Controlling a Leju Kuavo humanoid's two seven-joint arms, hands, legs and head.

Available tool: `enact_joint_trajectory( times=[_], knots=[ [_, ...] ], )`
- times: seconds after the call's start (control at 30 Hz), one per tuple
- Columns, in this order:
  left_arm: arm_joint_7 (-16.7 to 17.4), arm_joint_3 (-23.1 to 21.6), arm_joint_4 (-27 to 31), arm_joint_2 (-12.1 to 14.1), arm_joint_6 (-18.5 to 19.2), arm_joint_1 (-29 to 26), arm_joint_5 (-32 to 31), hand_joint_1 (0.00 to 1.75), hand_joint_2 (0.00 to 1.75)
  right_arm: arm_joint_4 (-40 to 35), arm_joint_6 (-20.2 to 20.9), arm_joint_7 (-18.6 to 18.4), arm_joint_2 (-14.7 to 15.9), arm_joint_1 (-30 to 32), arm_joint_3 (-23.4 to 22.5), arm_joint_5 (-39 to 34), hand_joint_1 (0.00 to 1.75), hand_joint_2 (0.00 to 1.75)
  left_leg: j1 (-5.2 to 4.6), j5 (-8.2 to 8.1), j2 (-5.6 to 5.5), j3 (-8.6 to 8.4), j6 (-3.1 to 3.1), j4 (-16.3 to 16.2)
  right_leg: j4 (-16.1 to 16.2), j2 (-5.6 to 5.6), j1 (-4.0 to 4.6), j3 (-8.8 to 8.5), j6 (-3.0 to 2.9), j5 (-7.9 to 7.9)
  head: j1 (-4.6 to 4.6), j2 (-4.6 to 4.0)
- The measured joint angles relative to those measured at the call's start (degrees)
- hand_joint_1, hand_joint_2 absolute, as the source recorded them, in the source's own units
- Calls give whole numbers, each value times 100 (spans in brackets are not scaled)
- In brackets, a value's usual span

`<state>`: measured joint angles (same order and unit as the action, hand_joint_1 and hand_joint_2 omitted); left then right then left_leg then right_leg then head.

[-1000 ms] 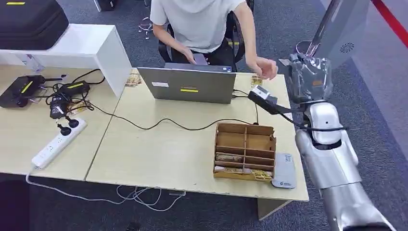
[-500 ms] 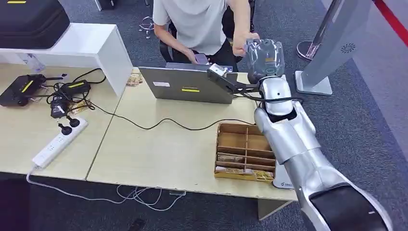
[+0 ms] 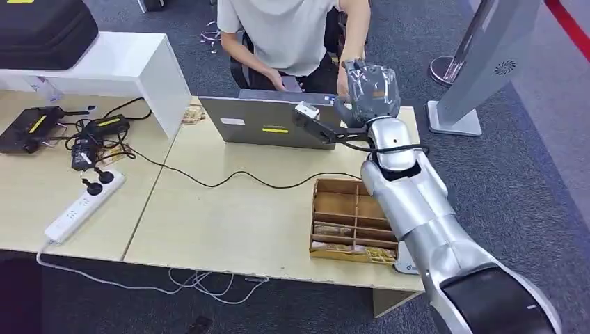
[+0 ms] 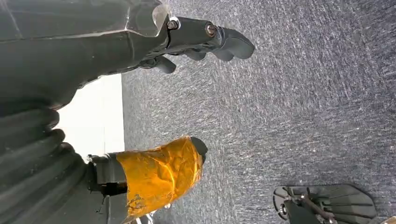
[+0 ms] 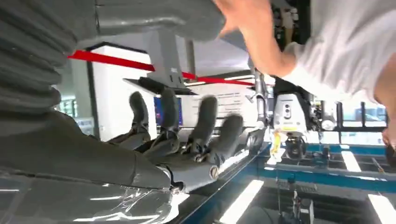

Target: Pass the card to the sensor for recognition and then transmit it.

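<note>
Right hand [image 3: 370, 92] up at far table edge beside person's hand [image 3: 341, 83], fingers spread, holding nothing | left hand [image 4: 205, 42] empty, fingers apart | cards [image 3: 335, 228] lay in near-right box [image 3: 353, 186] | we judged them light, stiff, slippery: pinch one edge.

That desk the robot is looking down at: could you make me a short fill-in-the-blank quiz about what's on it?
1. The cardboard box with compartments sits on the ____ table.
2. The laptop stands in front of a seated ____.
3. The white power strip lies at the table's ____ side.
4. The robot's right hand is raised beyond the laptop's ____ end.

Missing words: wooden; person; left; right
</note>
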<state>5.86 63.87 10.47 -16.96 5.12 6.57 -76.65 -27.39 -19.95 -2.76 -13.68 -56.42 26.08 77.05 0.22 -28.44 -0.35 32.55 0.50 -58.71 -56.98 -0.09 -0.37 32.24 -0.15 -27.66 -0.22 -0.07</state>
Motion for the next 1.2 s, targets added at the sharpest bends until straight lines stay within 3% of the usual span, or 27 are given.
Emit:
enact_joint_trajectory(
  times=[0.2,0.23,0.43,0.63,1.0,1.07,1.2],
  knots=[
    [-2,0,0,0,-35,-1,86,0,175,-390,-195,506,46,244,0,-272,0,0,0,6,5,-5,-2,-2,0,2,0,-3,-1,6,0,0],
    [-7,0,0,0,-42,-2,114,0,175,-549,-199,602,77,362,0,-315,0,175,-1,7,4,-6,-1,-3,0,2,0,-4,-1,7,-2,0],
    [-59,66,0,2,-74,-13,339,0,175,-2230,-201,1080,568,1502,105,-844,0,175,-2,5,-5,-3,2,-5,7,-5,0,-6,0,6,0,0],
    [-68,199,0,2,-94,-32,463,0,175,-3942,-241,1257,1230,2597,111,-1159,0,175,-5,-3,0,-1,4,-4,12,-4,-1,-6,3,4,0,0],
    [-68,210,0,2,-101,-31,496,0,175,-4135,-251,1270,1312,2709,109,-1180,0,175,-5,-3,1,-5,4,-5,13,-3,-1,-5,3,4,-2,0],
    [-70,267,0,2,-112,-31,566,0,175,-4512,-313,1318,1493,2986,92,-1235,0,175,-4,-3,-6,-7,4,-5,16,-11,-1,-9,4,3,0,0],
    [-131,618,0,7,-157,-36,833,0,175,-6587,-724,1749,2504,4982,-566,-1185,0,175,-4,-12,-23,-15,16,-4,21,-27,-1,-29,19,-8,0,0]
  ],
)
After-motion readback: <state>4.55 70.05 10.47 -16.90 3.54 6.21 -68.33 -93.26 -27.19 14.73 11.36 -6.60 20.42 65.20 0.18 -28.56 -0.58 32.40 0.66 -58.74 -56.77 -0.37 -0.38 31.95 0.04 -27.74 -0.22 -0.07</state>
